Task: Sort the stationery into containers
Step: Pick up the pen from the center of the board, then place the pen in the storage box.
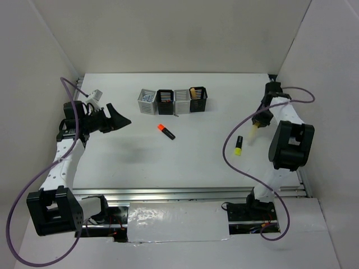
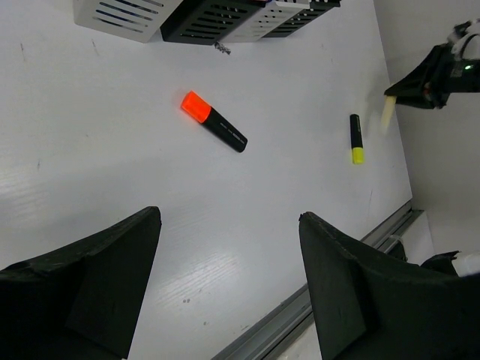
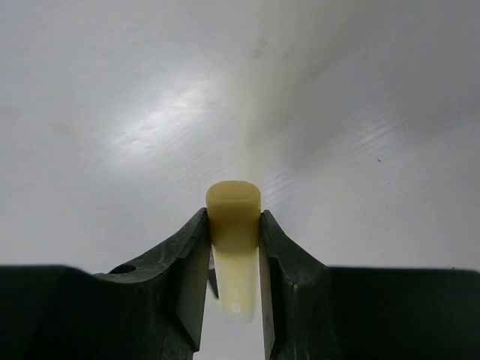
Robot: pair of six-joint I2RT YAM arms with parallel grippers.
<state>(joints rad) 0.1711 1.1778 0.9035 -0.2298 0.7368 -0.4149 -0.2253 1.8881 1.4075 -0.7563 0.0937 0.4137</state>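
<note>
While my right gripper pinches the peach marker by the table's right edge, my left gripper hangs wide open, holding nothing.

Peach marker smooth matt plastic; table smooth, slight sheen.

left arm stretched up the left side, left gripper hovering, jaws spread wide. right arm folded at the far right, right gripper tipped down, pinching the peach marker.
</note>
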